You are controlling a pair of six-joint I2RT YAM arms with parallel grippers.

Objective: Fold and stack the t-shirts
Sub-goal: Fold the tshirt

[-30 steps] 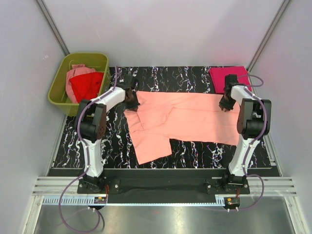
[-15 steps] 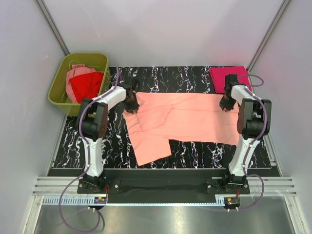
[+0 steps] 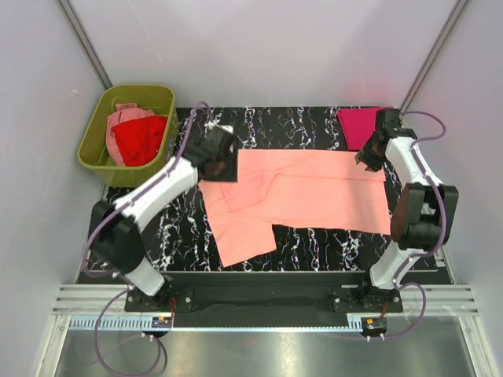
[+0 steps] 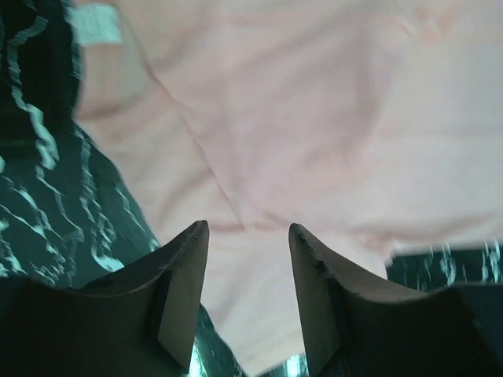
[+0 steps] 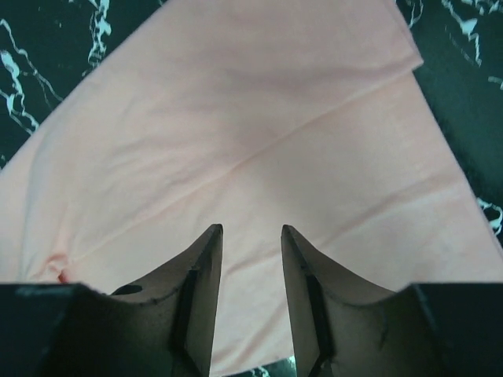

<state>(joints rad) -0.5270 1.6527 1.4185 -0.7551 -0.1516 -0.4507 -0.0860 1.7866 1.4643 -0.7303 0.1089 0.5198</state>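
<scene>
A salmon-peach t-shirt (image 3: 299, 192) lies partly folded across the black marbled table, one part hanging toward the front left. It fills the left wrist view (image 4: 314, 118) and the right wrist view (image 5: 236, 133). My left gripper (image 3: 216, 161) hovers over the shirt's far left edge, open, nothing between its fingers (image 4: 247, 232). My right gripper (image 3: 369, 157) hovers over the shirt's far right corner, open and empty (image 5: 251, 232). A folded magenta-pink t-shirt (image 3: 357, 123) lies at the far right corner. A red t-shirt (image 3: 140, 138) and a dusty pink one (image 3: 122, 119) sit in the bin.
An olive-green plastic bin (image 3: 157, 98) stands on the table's far left corner. White walls close in on both sides. Bare marbled tabletop (image 3: 275, 122) shows behind the shirt and along the front right (image 3: 346, 243).
Both grippers have opened and let go of the salmon-peach shirt's far edge. Both arms have lifted; the left has stayed over the cloth, the right moved slightly back.
</scene>
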